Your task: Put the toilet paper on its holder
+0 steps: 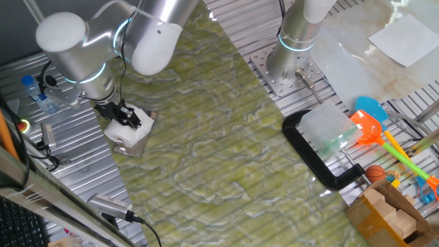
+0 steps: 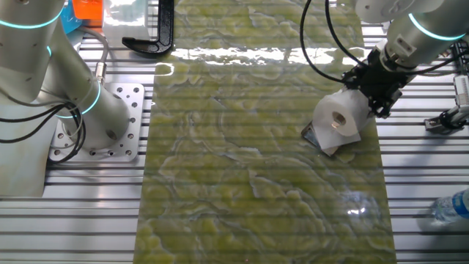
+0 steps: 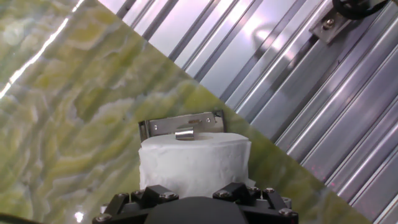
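Hand view first: the toilet paper (image 3: 194,163) sits right below the camera, its white side filling the lower middle, and the metal holder (image 3: 181,125) lies just behind it, its short peg touching the roll's top edge. From the other fixed view, the pincer (image 2: 372,89) is down on the roll (image 2: 338,119), fingers closed against its back, cardboard core facing outward. The roll rests over the holder plate (image 2: 316,138) near the edge of the green marbled table (image 2: 249,169). A black clamp (image 2: 154,37) lies well apart.
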Motion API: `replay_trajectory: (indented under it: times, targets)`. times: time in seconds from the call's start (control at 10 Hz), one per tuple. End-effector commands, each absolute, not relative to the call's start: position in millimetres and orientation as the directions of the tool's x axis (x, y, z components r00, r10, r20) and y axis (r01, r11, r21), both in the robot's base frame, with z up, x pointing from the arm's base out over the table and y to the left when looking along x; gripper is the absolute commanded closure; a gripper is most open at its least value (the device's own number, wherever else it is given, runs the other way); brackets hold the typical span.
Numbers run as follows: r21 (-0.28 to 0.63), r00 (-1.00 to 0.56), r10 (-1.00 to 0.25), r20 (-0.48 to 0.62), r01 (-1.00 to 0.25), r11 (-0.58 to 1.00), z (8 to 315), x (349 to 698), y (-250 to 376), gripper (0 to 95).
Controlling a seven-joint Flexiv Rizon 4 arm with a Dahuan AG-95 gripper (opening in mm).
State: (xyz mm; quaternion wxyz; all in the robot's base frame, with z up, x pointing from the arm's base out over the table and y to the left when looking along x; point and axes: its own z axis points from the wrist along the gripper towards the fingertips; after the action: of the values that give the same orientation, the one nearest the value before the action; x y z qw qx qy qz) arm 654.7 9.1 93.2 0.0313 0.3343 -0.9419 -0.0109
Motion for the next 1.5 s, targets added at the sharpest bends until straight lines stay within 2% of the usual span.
replay_trajectory:
  times: [0.1,0.6,0.8,0.9,1.0,1.5]
  targets:
    - [0.042,-0.774,-0.631,0.055,-0.629,0.776,91.5,655.7,9.4,95.0]
    - [0.039,-0.756,-0.653,0.056,-0.652,0.758,90.0,655.9,9.4,95.0]
    - [0.043,-0.746,-0.663,0.054,-0.662,0.748,90.0,655.9,9.4,19.0]
    - [0.046,-0.743,-0.668,0.052,-0.666,0.744,90.1,655.9,9.4,19.0]
    - [0.046,-0.744,-0.666,0.051,-0.664,0.746,90.3,655.9,9.5,0.0]
    - [0.048,-0.744,-0.666,0.049,-0.664,0.746,93.6,655.9,10.0,0.0]
